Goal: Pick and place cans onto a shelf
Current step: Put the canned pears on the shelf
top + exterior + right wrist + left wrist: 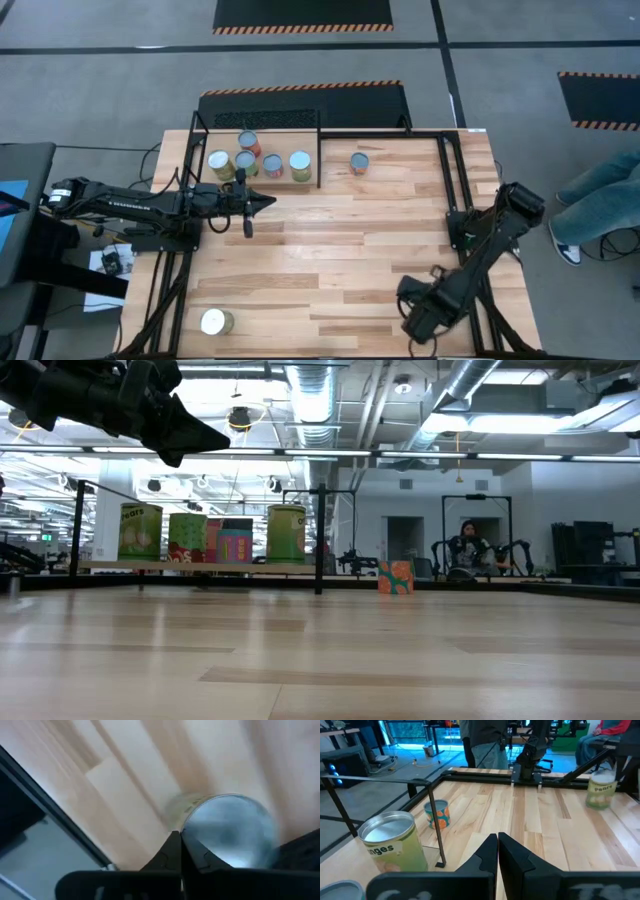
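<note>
The shelf (282, 141) stands at the table's far left and carries several cans (272, 166), which also show in the low view (286, 533). A blue-orange can (359, 162) stands on the table to the shelf's right. Another can (216, 321) stands at the near left corner. My left gripper (268, 203) is shut and empty, held above the table just near of the shelf, pointing right; it shows in its wrist view (497, 842). My right gripper (179, 837) is shut, pointing down at a yellow-green can (227, 830) at the near right, which also shows in the left wrist view (601, 790). My right gripper's shut fingertips stand at the rim of the yellow-green can's shiny top (192, 822), coming from above. I cannot tell whether they touch it. The can stands upright on the table.
Black metal frame rails (445, 170) run along the table's far and right sides. A seated person (600, 200) is beyond the table's right edge. The middle of the tabletop (340, 240) is bare wood.
</note>
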Controlling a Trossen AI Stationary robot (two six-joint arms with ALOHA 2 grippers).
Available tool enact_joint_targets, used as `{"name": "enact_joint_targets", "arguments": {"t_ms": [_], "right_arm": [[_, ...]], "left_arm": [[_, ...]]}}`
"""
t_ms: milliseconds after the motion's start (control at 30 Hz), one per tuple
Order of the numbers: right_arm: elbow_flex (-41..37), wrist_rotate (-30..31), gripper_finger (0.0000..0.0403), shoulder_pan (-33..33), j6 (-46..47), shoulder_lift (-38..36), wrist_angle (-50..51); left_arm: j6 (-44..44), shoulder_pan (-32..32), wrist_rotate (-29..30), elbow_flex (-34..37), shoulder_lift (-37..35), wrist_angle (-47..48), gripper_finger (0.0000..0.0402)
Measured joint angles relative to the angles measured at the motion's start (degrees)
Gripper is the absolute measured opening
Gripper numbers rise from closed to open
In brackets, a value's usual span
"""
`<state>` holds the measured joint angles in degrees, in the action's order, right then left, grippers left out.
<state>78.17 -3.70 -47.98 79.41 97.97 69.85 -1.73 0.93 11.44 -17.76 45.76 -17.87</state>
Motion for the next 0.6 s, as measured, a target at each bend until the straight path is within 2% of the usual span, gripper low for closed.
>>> {"name": "enact_joint_targets", "arguments": {"t_ms": [200,367,467,600], "right_arm": [[6.6,4.6,0.0013,8.7,-20.2,-0.1,5.0],[12.0,12.3,0.0006,17.6,-40.1,-0.1,4.4],[13.9,15.5,0.0010,23.3,-52.3,-0.1,0.2],[14.4,14.9,0.0005,30.5,-71.4,1.0,-11.1]], "left_arm": [[0.2,0.0,0.0,0.0,0.0,0.0,0.0004],[0.4,0.0,0.1,0.0,0.0,0.4,0.0004],[0.4,0.0,-0.1,0.0,0.0,0.4,0.0004],[0.7,0.0,-0.1,0.0,0.0,0.4,0.0004]]}}
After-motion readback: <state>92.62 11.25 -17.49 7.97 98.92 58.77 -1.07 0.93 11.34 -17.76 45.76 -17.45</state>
